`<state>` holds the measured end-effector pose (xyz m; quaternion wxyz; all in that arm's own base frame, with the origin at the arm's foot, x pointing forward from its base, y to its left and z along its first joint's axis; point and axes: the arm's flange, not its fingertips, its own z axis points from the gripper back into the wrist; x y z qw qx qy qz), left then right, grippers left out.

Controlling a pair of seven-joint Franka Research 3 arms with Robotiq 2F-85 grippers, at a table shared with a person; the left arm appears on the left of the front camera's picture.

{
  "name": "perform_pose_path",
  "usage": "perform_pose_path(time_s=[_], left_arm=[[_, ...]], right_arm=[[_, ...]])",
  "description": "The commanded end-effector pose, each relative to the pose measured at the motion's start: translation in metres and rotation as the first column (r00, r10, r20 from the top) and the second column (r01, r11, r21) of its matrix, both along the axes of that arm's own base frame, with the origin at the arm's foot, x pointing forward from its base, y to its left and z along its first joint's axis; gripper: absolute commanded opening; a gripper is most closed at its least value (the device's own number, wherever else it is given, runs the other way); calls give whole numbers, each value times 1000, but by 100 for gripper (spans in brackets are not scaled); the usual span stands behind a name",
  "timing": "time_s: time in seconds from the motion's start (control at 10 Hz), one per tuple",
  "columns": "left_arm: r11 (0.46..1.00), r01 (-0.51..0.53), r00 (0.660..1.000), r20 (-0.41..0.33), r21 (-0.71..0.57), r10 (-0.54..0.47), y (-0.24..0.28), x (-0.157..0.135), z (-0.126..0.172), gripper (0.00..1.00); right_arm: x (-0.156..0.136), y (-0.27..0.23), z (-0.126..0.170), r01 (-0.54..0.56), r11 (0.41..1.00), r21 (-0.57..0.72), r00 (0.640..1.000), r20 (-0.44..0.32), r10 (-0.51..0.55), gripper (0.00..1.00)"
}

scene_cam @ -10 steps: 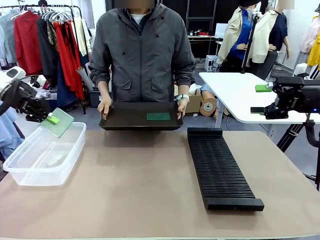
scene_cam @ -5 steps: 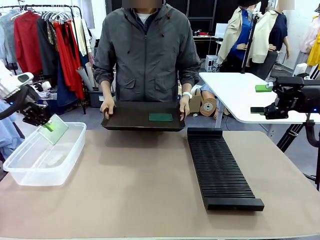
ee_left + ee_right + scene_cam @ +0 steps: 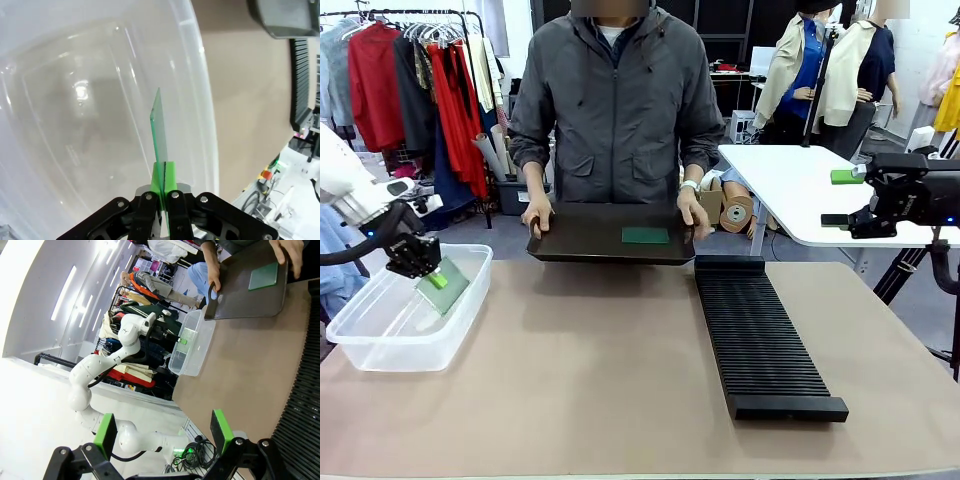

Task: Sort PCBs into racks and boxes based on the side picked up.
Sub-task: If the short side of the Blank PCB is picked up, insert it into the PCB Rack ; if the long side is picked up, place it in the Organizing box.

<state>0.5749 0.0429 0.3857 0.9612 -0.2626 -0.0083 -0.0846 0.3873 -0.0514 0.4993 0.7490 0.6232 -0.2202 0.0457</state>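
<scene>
My left gripper (image 3: 436, 279) is shut on a green PCB (image 3: 447, 287) and holds it tilted, down inside the clear box (image 3: 380, 350) at the table's left. In the left wrist view the PCB (image 3: 159, 127) stands edge-on between the shut green pads (image 3: 158, 181), over the box's floor (image 3: 85, 115). My right gripper (image 3: 840, 198) hangs open and empty off the table's right side; its pads (image 3: 105, 432) stand wide apart. A person holds a black tray (image 3: 580, 243) with another PCB (image 3: 646, 235) lying on it. The black slotted rack (image 3: 760, 340) lies at centre right.
A white side table (image 3: 790, 190) stands behind the right arm. The right wrist view takes in the tray (image 3: 240, 297), the box (image 3: 192, 342) and the rack's edge (image 3: 305, 405). Bare brown tabletop lies between box and rack.
My left gripper has come down and to the right with the PCB, from above the box's far rim into the box. The person's tray drifted slightly right. The right arm stayed still.
</scene>
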Motion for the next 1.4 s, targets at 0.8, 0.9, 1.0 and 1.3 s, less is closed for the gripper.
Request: perform_pose_path(time_s=[0.8, 0.9, 1.0, 1.3], left_arm=[[997, -47, 998, -38, 61, 50, 1, 3, -21, 99], [997, -45, 998, -32, 59, 47, 2, 2, -17, 100], [996, -53, 998, -26, 65, 55, 4, -1, -9, 100], [992, -82, 996, 39, 92, 79, 8, -20, 33, 100]], right_arm=[[0, 1, 4, 4, 1000, 16, 1000, -15, -3, 100], [0, 1, 4, 4, 1000, 16, 1000, -15, -3, 100], [0, 1, 4, 4, 1000, 16, 1000, -15, -3, 100], [0, 1, 4, 4, 1000, 16, 1000, -15, -3, 100]])
